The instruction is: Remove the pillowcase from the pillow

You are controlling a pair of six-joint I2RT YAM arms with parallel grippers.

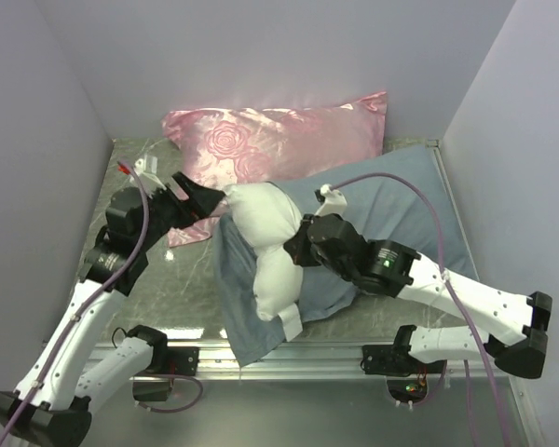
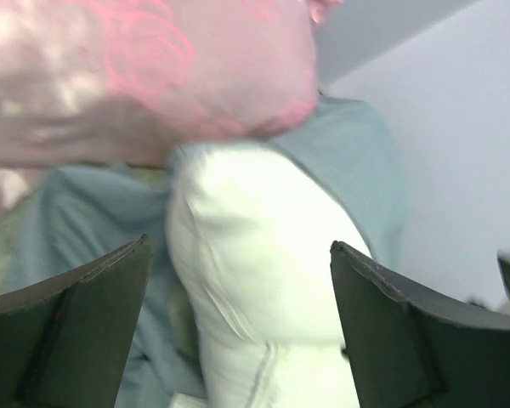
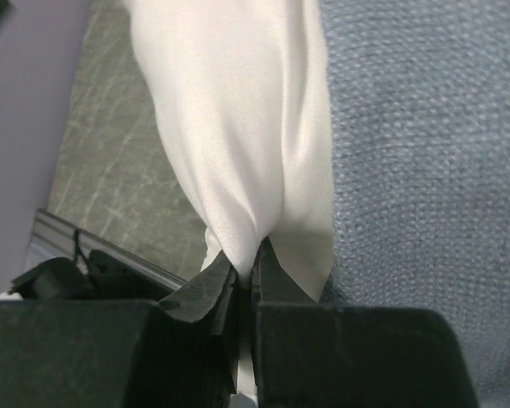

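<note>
From above, the white pillow (image 1: pixel 261 251) is held up in front of the blue-grey pillowcase (image 1: pixel 401 200), above the counter (image 1: pixel 182 279). Left wrist view: the left hand (image 2: pixel 238 255) is spread, with the pillow ahead of it. Right wrist view: the right hand (image 3: pixel 245 276) pinches pillow fabric.

On my feed the pillow (image 1: pixel 261 223) is plain white, and the pillowcase (image 1: pixel 401 200) shows slate blue-grey with a fine woven grain. The satin pillow (image 1: pixel 279 135) is shiny pink with a rose pattern. The tabletop (image 1: pixel 177 279) reads grey-green, veined like marble. I see black on the left gripper (image 2: pixel 238 255) and right gripper (image 3: pixel 246 263), white arms (image 1: pixel 484 303) and purple cables (image 1: pixel 382 175).
</note>
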